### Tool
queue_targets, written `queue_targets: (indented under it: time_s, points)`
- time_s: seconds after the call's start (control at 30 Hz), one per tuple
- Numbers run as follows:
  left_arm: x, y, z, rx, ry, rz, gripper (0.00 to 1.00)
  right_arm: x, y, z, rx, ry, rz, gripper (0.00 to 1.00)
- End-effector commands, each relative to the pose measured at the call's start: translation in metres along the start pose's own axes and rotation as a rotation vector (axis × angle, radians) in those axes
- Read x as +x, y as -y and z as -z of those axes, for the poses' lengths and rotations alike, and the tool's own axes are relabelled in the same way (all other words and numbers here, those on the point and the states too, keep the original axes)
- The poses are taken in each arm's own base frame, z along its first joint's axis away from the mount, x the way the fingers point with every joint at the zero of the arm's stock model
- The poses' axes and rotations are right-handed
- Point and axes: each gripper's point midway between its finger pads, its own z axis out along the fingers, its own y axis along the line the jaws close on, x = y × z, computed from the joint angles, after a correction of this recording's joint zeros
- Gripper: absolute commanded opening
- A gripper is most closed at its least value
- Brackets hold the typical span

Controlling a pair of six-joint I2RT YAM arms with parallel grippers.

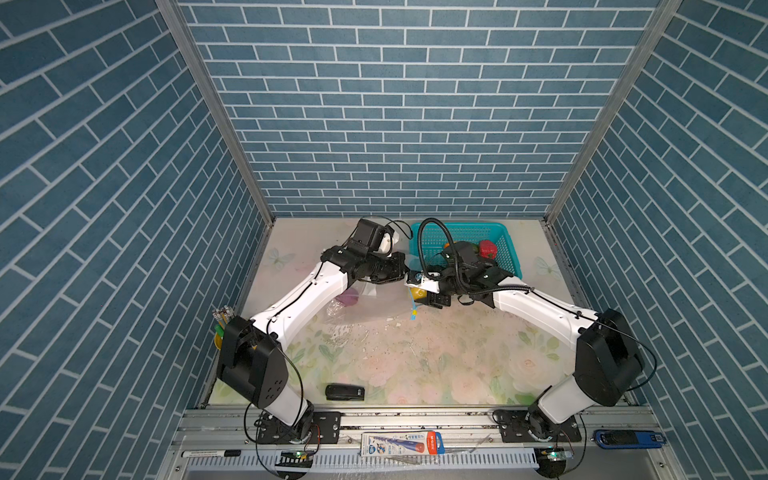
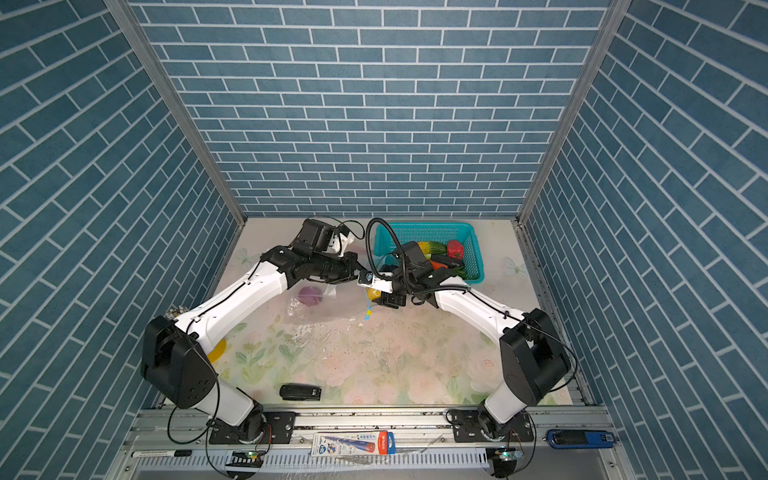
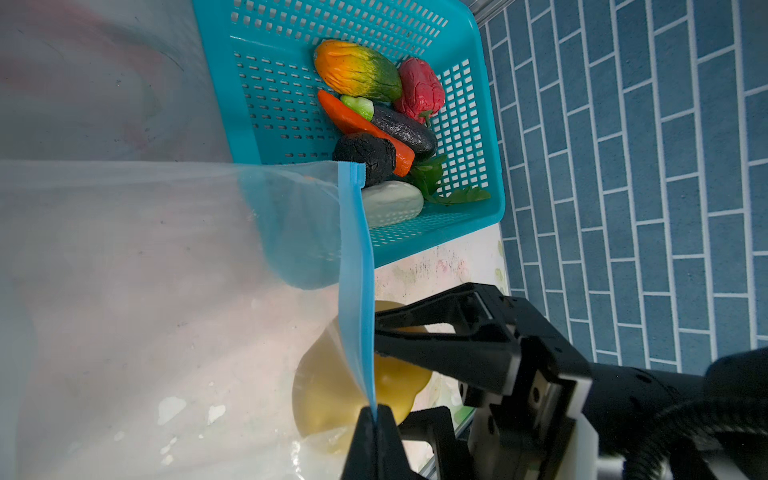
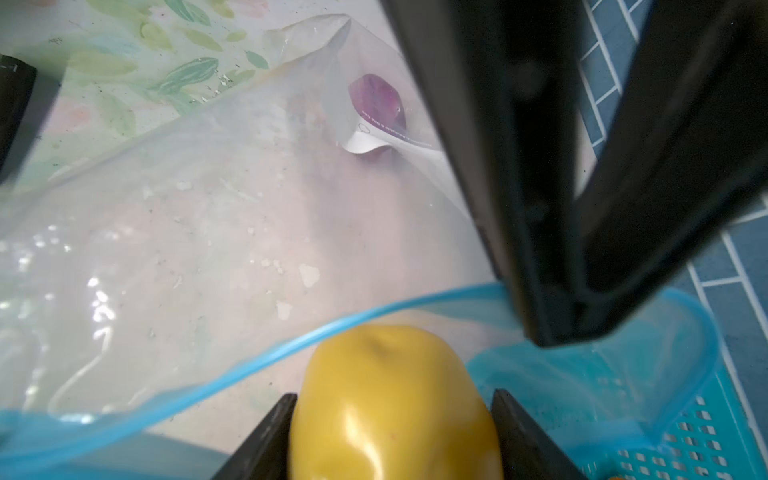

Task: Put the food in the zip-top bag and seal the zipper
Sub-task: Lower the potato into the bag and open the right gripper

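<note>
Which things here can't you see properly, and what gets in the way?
Purple vegetable, right wrist view: blurred by the hazy zip-top bag, partly behind a white label.
Basket contents, in both top views: partly under the right arm.
Yellow vegetable, right wrist view: cut off by the bottom edge.

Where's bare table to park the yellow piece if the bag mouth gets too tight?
Free: the floral table between the bag and the black device; also the strip right of the basket. Crowded: the bag mouth, where the left claw pinches the zipper and the right claw holds the yellow piece.
</note>
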Motion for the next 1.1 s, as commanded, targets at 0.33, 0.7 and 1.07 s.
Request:
queue_targets:
  time_s: [0.33, 0.7, 1.07]
  points:
    - [-0.003, 0.009, 0.012, 0.015, 0.024, -0.017, 0.0, -0.023, 0.007, -0.004, -0.018, 0.037, 0.072, 0.6]
    - [-0.003, 0.01, 0.011, 0.019, 0.023, -0.018, 0.0, -0.022, 0.005, -0.009, -0.03, 0.022, 0.08, 0.66]
    - [-0.005, 0.011, 0.012, 0.019, 0.027, -0.017, 0.0, -0.02, 0.004, -0.011, -0.016, 0.008, 0.1, 0.76]
